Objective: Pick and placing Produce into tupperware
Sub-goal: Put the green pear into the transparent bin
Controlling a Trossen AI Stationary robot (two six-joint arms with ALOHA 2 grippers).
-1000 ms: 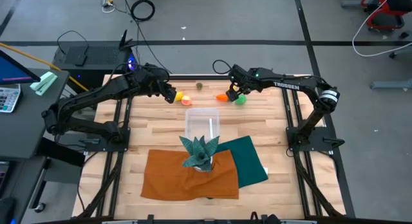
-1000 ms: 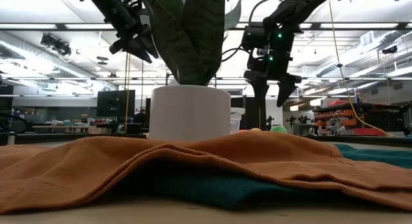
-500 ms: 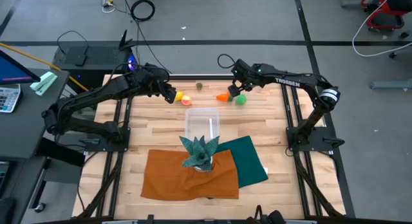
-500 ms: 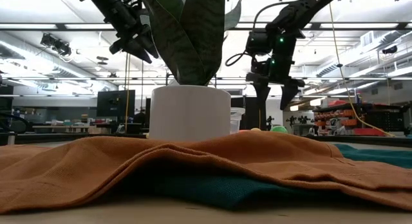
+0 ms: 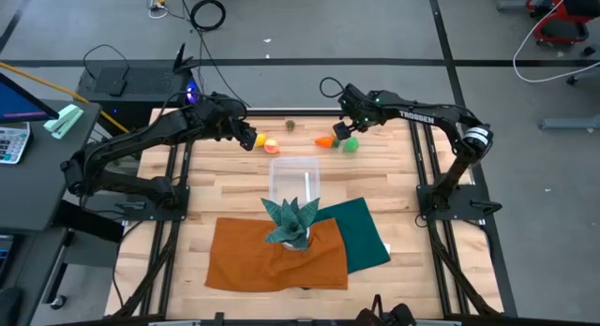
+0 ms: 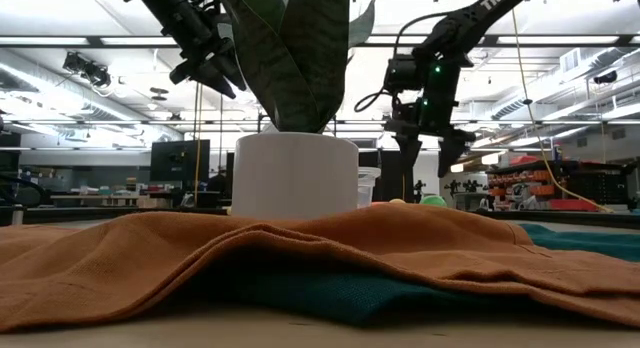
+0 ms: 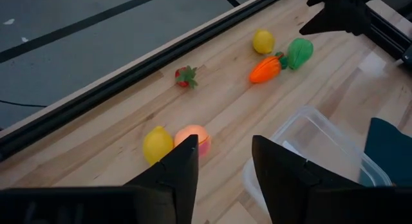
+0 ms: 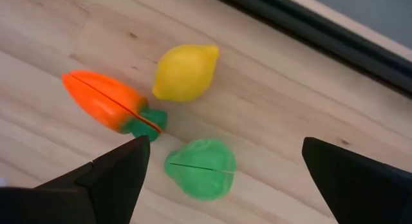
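The produce lies on the wooden table near its far edge. A yellow lemon (image 7: 158,144), an orange-pink fruit (image 7: 196,135) and a small red strawberry (image 7: 186,76) lie to the left. A second lemon (image 8: 185,71), a carrot (image 8: 109,108) and a green piece (image 8: 200,168) lie to the right. My left gripper (image 5: 246,139) hovers open above the left lemon and orange-pink fruit. My right gripper (image 5: 342,129) hovers open over the right group, fingers (image 8: 116,176) apart above the green piece. The clear tupperware (image 5: 295,181) stands mid-table.
A teal spiky plant in a white pot (image 5: 291,221) stands on an orange cloth (image 5: 272,256) near the table's front, overlapping a dark green cloth (image 5: 364,232). The tupperware's near end is just behind the plant. Bare wood (image 5: 394,176) lies around the produce.
My right arm has shifted slightly toward the table's far edge while its gripper stays open above the carrot, lemon and green piece. No produce has moved.
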